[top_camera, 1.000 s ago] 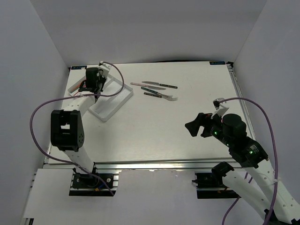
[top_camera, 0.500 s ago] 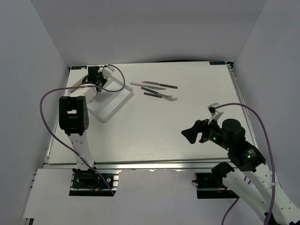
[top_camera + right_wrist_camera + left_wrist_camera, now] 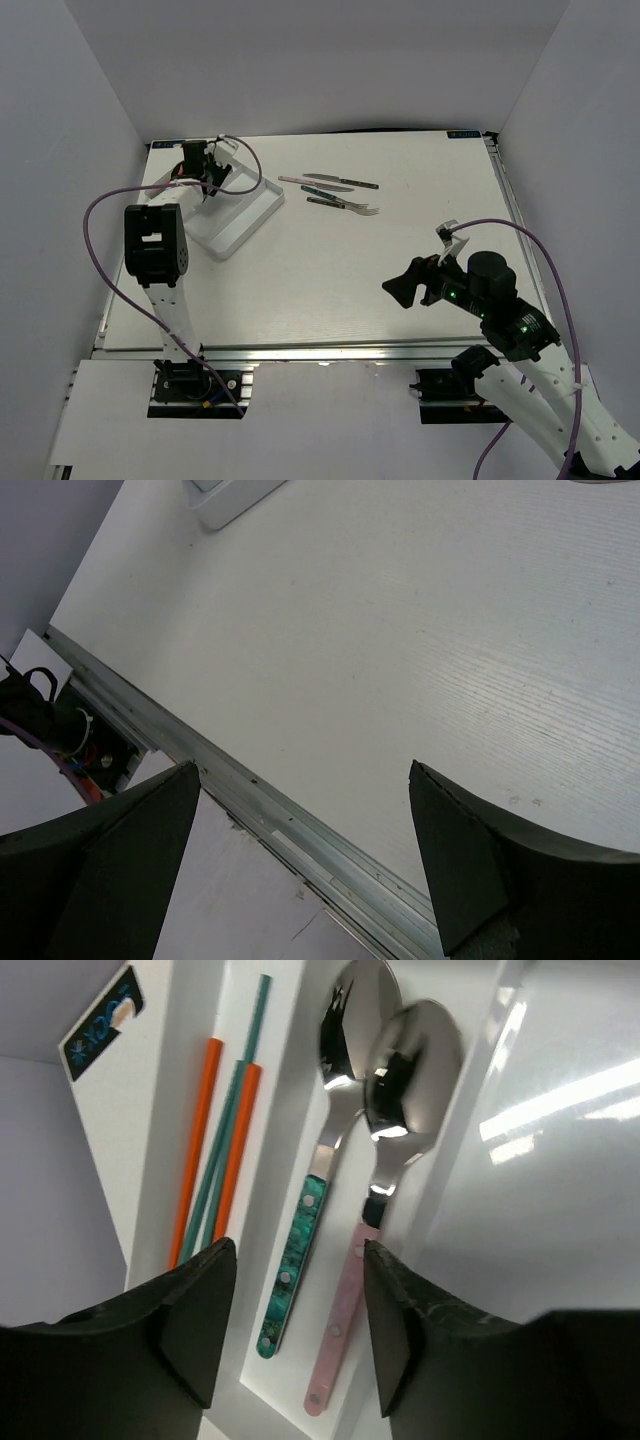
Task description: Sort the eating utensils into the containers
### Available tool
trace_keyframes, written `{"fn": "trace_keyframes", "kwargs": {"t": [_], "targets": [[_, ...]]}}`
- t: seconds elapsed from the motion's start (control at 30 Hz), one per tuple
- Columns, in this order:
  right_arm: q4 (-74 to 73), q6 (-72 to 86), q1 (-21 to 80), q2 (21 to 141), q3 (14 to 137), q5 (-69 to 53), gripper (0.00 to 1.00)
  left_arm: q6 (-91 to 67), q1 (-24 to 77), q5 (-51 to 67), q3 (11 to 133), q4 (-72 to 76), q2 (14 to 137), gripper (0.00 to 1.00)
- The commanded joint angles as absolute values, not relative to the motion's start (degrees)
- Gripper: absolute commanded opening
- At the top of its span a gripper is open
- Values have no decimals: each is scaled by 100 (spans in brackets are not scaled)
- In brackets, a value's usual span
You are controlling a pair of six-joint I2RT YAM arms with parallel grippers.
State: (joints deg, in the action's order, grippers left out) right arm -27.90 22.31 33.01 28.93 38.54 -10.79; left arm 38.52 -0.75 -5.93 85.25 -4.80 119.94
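Left pincer hangs open, empty, over the tray's spoons; right pincer gapes empty above the desk.

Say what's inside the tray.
One compartment holds a teal-handled spoon and pink-handled spoon; the next, orange and teal chopsticks. A left gripper finger hides the chopsticks' near ends.

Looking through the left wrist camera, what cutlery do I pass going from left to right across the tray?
Orange chopstick → teal chopsticks → second orange chopstick → teal-handled spoon → pink-handled spoon.
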Motion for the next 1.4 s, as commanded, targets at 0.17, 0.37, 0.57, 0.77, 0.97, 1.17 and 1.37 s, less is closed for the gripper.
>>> {"fn": "trace_keyframes", "kwargs": {"t": [0.17,0.37,0.57,0.77,0.97,1.17,1.37], "targets": [[-2435,2128,3296,3093,3990,-888,89,1511,-158,-913,8446,282,10557,98],[-2119,1820,3296,3980,3990,-361,89,-1024,-158,-1082,8807,-1588,10047,98],[-1715,1828,3296,5500,4183,-62,89,-2011,-88,-879,7938,-2663,8519,98],[-1450,1338,3287,7055,5017,658,89,-2012,-88,-931,5988,-2602,6176,98],[-1492,-271,3287,9181,6905,186,62,-2022,-88,-1227,4063,-2566,3978,98],[-2677,-1079,3296,11836,10314,159,48,-2250,457,-1890,3587,-2436,3243,98],[-3252,-2055,3305,13489,12171,53,44,-2153,790,-1521,3761,-2575,4191,98]]}}
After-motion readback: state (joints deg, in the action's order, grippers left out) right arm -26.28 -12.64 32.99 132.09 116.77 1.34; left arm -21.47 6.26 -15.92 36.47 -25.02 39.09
